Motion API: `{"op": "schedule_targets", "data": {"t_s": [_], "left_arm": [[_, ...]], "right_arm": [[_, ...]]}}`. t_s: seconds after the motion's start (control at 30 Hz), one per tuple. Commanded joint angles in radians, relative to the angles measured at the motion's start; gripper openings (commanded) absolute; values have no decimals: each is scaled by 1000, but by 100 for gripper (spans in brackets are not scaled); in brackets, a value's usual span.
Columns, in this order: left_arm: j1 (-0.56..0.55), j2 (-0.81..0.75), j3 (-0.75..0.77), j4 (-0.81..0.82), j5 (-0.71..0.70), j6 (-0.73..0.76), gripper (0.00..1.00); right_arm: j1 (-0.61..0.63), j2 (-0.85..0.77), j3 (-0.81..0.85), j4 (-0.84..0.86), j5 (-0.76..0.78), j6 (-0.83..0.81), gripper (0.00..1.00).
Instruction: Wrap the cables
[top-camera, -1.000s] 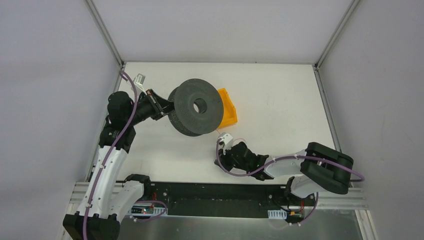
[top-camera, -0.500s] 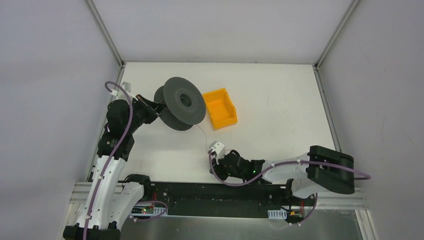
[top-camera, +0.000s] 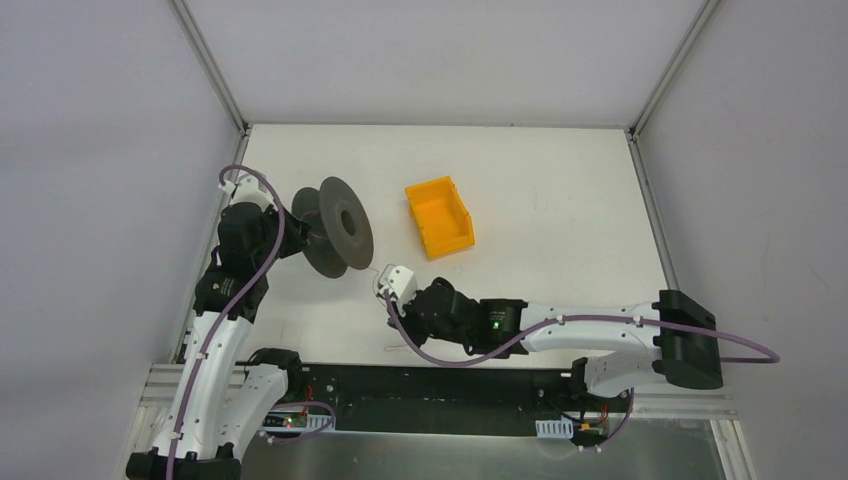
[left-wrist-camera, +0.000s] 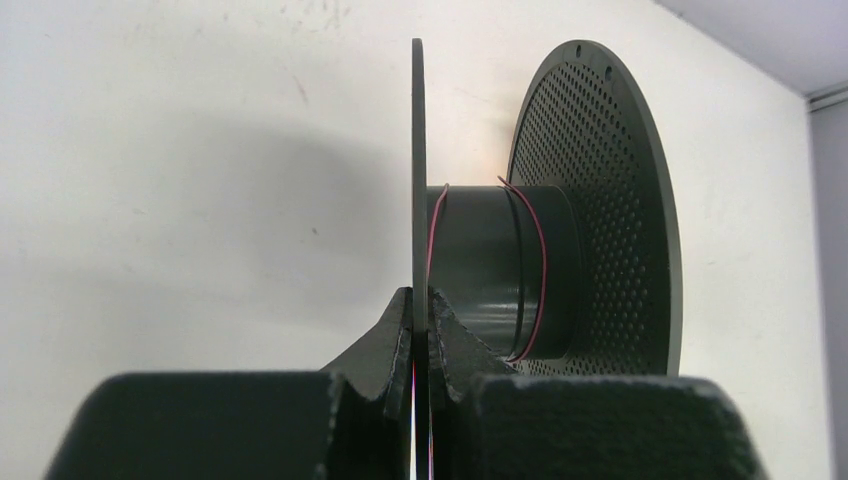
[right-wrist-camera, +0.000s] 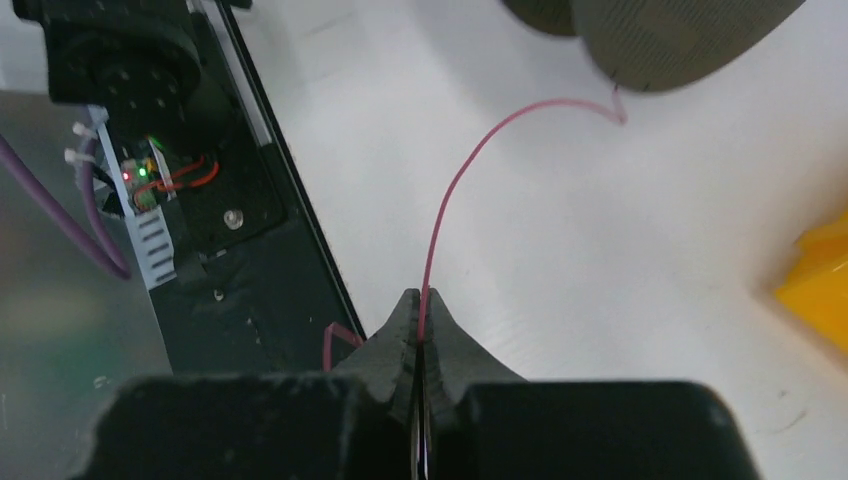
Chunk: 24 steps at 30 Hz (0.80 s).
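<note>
A dark grey spool with perforated flanges is held in the air over the table's left. My left gripper is shut on the rim of its near flange, seen edge-on between the fingers of the left gripper. A thin reddish cable runs in two turns round the spool's hub. My right gripper is just below and right of the spool. In the right wrist view the right gripper is shut on the cable, which curves up to the spool's flange.
An orange bin sits right of the spool and shows at the right edge of the right wrist view. The black base rail runs along the near edge, with a short cable loop beside it. Grey walls enclose the table.
My left arm has turned the spool from face-on towards edge-on and drawn it left, clear of the bin. My right gripper has moved left toward the spool, holding the cable.
</note>
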Motion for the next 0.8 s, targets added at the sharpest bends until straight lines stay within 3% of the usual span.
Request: {"op": "schedule_targets", "data": {"t_s": [0.0,0.1,0.4,0.6,0.77], "left_arm": [[-2,25,21,35,39,141,0],[-23,79,55,-21,74,195,0],[-149,123,97,-106,-10,300,0],[-265,159,111,-167,-32,314,0],[-278,196,125,-212,-34,284,0]], "right_arm": [[3,55,175,-145,44,-171,0],[-9,104,261,-156,52,-247,0],[-81,187,455,-147,39,-360,0],[-136,180,476,-93,31,-365,0],[-151,148,449,-26,-14,-355,0]]}}
